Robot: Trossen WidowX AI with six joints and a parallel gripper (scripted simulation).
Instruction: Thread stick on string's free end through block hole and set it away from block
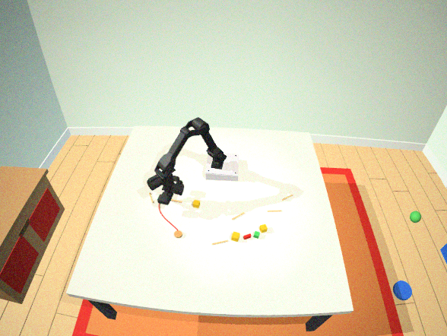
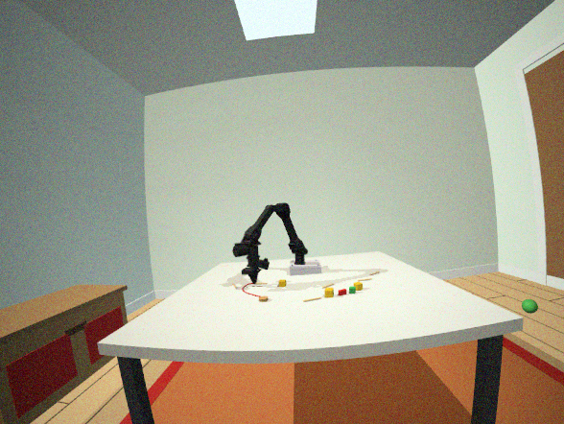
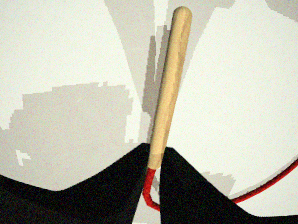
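Note:
My gripper (image 1: 163, 202) (image 2: 254, 282) (image 3: 155, 153) is shut on the wooden stick (image 1: 177, 201) (image 3: 172, 85), at its string end. The stick's free end points right in the top view, toward a yellow block (image 1: 196, 204) (image 2: 282, 283), with a gap between them. The red string (image 1: 164, 220) (image 3: 148, 187) leaves the stick between the fingertips and curves slackly to the round button (image 1: 178, 234) (image 2: 263, 298). The gripper is low over the table (image 1: 213, 281). I cannot make out a hole in any block, so I cannot tell which one is pierced.
A loose stick (image 1: 151, 198) lies just left of the gripper. Several other sticks lie toward the right. Two yellow blocks (image 1: 236, 236) (image 1: 263, 228), a red piece (image 1: 247, 236) and a green cube (image 1: 257, 234) stand toward the front right. The arm's pale base (image 1: 222, 175) is behind.

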